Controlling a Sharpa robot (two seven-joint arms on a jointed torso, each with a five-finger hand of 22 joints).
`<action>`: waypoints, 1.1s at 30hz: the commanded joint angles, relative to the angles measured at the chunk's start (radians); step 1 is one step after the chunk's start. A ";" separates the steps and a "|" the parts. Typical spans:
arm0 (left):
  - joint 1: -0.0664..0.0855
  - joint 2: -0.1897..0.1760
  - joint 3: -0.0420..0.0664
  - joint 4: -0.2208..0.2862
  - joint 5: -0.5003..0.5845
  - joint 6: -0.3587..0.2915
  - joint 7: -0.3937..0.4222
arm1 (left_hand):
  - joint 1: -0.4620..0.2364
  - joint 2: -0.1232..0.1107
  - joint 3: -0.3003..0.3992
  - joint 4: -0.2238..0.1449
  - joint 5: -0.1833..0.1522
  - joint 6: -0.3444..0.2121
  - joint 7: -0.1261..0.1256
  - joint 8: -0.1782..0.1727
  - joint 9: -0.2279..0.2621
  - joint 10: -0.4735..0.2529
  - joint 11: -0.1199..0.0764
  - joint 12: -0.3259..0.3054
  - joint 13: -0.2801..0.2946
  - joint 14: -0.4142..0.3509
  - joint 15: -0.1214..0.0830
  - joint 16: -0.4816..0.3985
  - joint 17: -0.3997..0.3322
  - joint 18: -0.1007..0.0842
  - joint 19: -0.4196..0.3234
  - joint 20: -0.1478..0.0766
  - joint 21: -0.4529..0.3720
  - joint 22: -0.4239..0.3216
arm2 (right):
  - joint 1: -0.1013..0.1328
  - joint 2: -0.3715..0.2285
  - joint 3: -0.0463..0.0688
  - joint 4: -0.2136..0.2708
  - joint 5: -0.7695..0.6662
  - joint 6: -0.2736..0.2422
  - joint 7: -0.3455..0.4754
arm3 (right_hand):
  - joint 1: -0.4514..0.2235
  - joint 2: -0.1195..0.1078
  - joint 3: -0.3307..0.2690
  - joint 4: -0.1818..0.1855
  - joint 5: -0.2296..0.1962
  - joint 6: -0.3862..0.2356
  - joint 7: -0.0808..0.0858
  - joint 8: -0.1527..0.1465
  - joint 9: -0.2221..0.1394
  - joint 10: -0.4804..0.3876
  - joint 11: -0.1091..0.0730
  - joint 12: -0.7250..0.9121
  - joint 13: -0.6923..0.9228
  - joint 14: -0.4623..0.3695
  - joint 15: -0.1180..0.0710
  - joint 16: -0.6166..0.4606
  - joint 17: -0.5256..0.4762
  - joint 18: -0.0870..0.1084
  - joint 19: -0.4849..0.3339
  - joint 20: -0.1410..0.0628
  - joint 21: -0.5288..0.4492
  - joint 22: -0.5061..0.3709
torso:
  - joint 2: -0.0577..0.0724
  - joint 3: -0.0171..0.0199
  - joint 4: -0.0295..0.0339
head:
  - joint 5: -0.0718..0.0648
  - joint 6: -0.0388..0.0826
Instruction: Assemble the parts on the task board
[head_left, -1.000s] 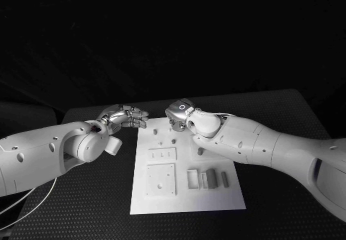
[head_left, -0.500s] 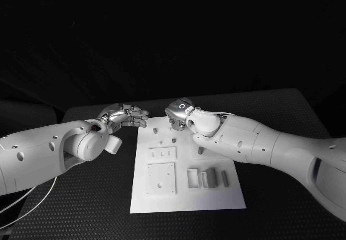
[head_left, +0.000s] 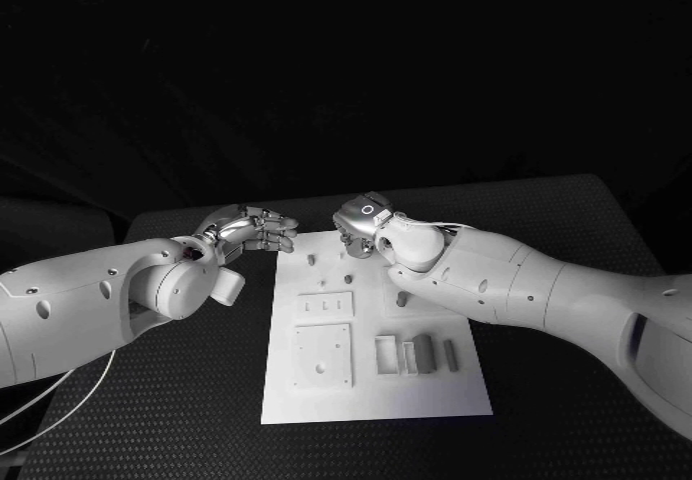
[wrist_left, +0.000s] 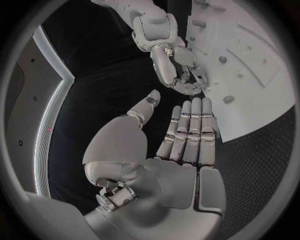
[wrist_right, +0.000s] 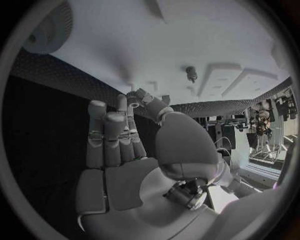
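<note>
The white task board (head_left: 378, 385) lies in the middle of the table. Several grey parts (head_left: 418, 355) lie side by side on its right part. Short pegs (head_left: 310, 262) stand near its far edge, and one peg (wrist_right: 191, 74) also appears in the right wrist view. My right hand (head_left: 361, 228) hovers over the board's far edge. Its thumb stands a little apart from its fingertips (wrist_right: 122, 102). My left hand (head_left: 255, 233) hangs just off the board's far left corner. Its palm (wrist_left: 181, 175) is flat and bare, with straight fingers.
The black table (head_left: 173, 400) spreads wide on both sides of the board. Raised square plates (head_left: 322, 357) sit on the board's left half. My two hands are close together at the far edge, a short gap apart.
Both hands have stayed where they were. The board and the parts on it have stayed put.
</note>
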 joint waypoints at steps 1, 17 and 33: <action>0.001 0.001 0.001 0.001 0.007 0.012 0.007 | -0.003 -0.001 -0.006 -0.001 0.000 -0.001 0.006 -0.004 -0.001 0.003 0.008 -0.005 -0.001 0.004 0.000 -0.007 0.001 0.008 0.006 -0.001 -0.004 -0.001 | 0.000 0.002 0.000 0.003 -0.017 -0.015 -0.010 | 0.001 -0.010 0.006 -0.001 0.003 0.010 0.005 -0.007 0.001 0.006 -0.001 -0.005 0.002 -0.003 -0.005 0.006 -0.002 0.058 0.001 -0.009 0.005 0.021 | -0.001 0.0017 0.0733 | -0.001 -0.001; 0.001 0.008 0.001 -0.004 0.008 0.013 0.007 | -0.003 0.000 -0.006 -0.001 0.000 0.000 0.006 -0.005 -0.001 0.003 0.008 -0.006 -0.001 0.004 0.000 -0.008 0.002 0.008 0.006 -0.001 -0.005 -0.002 | 0.000 0.017 0.000 -0.005 -0.011 -0.016 -0.003 | 0.003 -0.009 0.007 -0.001 0.003 0.010 0.005 -0.008 0.002 0.006 -0.001 -0.006 0.003 -0.003 -0.004 0.007 -0.002 0.058 0.001 -0.009 0.005 0.021 | -0.002 0.0007 0.0745 | 0.002 0.001; 0.001 0.003 0.001 0.001 0.008 0.012 0.005 | -0.003 0.000 -0.006 -0.001 0.000 0.000 0.006 -0.005 -0.001 0.004 0.008 -0.007 -0.002 0.004 0.000 -0.010 0.003 0.007 0.007 -0.001 -0.007 -0.002 | -0.001 0.016 -0.003 -0.016 0.007 0.022 0.009 | 0.003 -0.009 0.007 -0.001 0.003 0.010 0.006 -0.009 0.002 0.006 -0.001 -0.007 0.004 -0.003 -0.004 0.008 -0.003 0.058 0.000 -0.009 0.006 0.021 | -0.001 -0.0005 0.0743 | 0.003 -0.003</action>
